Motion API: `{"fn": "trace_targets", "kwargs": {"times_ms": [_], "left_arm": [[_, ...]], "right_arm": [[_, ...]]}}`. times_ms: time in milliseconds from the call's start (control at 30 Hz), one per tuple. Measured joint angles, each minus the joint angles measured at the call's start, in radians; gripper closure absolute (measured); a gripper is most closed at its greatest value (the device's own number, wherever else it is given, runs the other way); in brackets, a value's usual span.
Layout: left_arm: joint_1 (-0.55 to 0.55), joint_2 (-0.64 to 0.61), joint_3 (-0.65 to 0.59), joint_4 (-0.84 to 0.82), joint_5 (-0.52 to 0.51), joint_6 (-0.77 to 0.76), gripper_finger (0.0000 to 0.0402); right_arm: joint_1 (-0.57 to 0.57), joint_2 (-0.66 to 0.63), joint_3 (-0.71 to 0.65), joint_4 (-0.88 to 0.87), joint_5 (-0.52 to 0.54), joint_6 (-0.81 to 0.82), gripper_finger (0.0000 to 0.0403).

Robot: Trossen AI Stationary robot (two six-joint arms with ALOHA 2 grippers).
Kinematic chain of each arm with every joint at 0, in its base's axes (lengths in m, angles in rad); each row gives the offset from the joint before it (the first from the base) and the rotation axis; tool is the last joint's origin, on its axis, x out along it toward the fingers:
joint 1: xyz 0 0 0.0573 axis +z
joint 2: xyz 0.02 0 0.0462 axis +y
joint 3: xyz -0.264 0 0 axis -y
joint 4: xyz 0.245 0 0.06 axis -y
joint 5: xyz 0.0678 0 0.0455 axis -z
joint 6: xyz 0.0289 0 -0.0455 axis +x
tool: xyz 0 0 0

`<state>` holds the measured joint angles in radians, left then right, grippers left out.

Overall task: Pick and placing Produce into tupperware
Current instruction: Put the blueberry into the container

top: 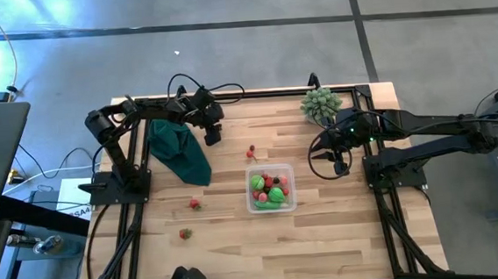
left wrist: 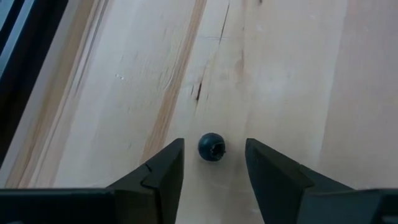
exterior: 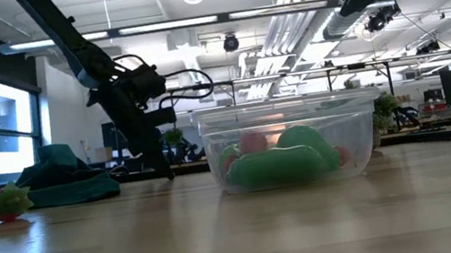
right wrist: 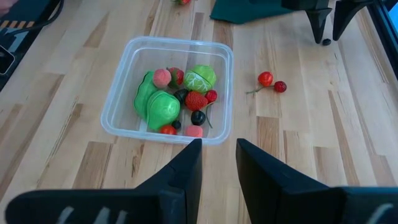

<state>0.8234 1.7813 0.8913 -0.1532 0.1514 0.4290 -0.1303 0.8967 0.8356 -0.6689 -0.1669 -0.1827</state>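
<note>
Left gripper [left wrist: 213,163], jaws apart and empty around a dark berry [left wrist: 211,147] at the frame's lower centre on the surface, might squirt it sideways if closing off-centre, well away from the tupperware [top: 270,189].

in the high view the small dark berry [left wrist: 211,147] is hidden under the left gripper [top: 211,135]. the low view blurs the pieces inside the tupperware [exterior: 292,143], so only green and pink shapes are seen through its wall. the right arm is cut by the top edge there. a red piece [right wrist: 181,2] is cut by the edge in the right wrist view.
</note>
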Motion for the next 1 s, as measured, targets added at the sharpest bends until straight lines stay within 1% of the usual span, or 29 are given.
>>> {"fn": "trace_targets", "kwargs": {"times_ms": [133, 233, 667, 1000], "left_arm": [[0.001, 0.0, 0.0, 0.0, 0.002, 0.0, 0.0268], [0.001, 0.0, 0.0, 0.0, -0.001, 0.0, 0.0278], [0.001, 0.002, 0.0, 0.0, -0.006, -0.008, 0.0273], [0.001, 0.055, 0.082, -0.112, 0.014, -0.01, 0.0273]], "right_arm": [[0.0, 0.0, 0.0, 0.0, 0.0, 0.0, 0.0313], [0.0, 0.0, 0.0, 0.0, 0.0, 0.0, 0.0313], [0.0, 0.0, 0.0, 0.0, 0.0, 0.0, 0.0313], [0.0, 0.0, 0.0, 0.0, 0.0, 0.0, 0.0313]]}}
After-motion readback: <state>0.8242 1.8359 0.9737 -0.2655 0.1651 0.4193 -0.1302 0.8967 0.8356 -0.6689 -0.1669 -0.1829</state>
